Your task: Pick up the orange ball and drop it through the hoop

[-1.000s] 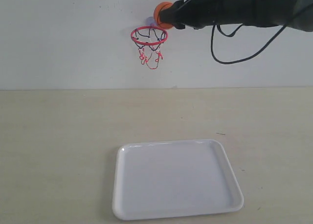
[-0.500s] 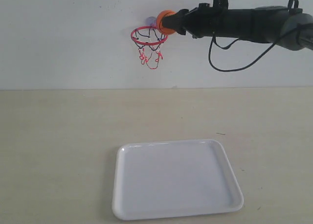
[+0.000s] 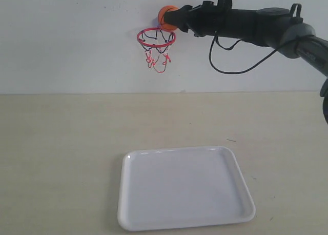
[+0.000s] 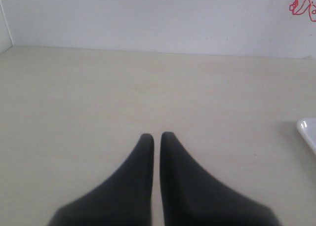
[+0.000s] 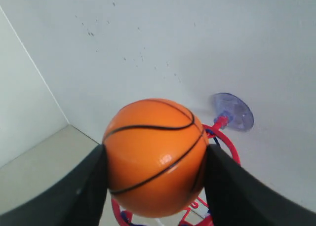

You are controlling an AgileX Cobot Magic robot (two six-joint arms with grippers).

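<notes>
The orange ball (image 3: 166, 15) (image 5: 154, 156) with black seams is held between the two black fingers of my right gripper (image 3: 172, 18) (image 5: 154, 159), which is shut on it. It hangs just above the right side of the hoop's red ring (image 3: 156, 37) (image 5: 227, 146) on the back wall. The net (image 3: 158, 56) dangles below the ring, and the purplish suction cup (image 5: 233, 111) sticks to the wall behind the ball. My left gripper (image 4: 157, 136) is shut with nothing in it, low over the table; it does not show in the exterior view.
A white tray (image 3: 185, 187) lies on the beige table (image 3: 61, 142) below and in front of the hoop. The white wall (image 3: 77, 40) stands close behind the ball. A black cable (image 3: 225, 65) loops under the right arm.
The right arm has carried the ball slightly left, still just above the ring's right side. The hoop, tray and left gripper have not moved.
</notes>
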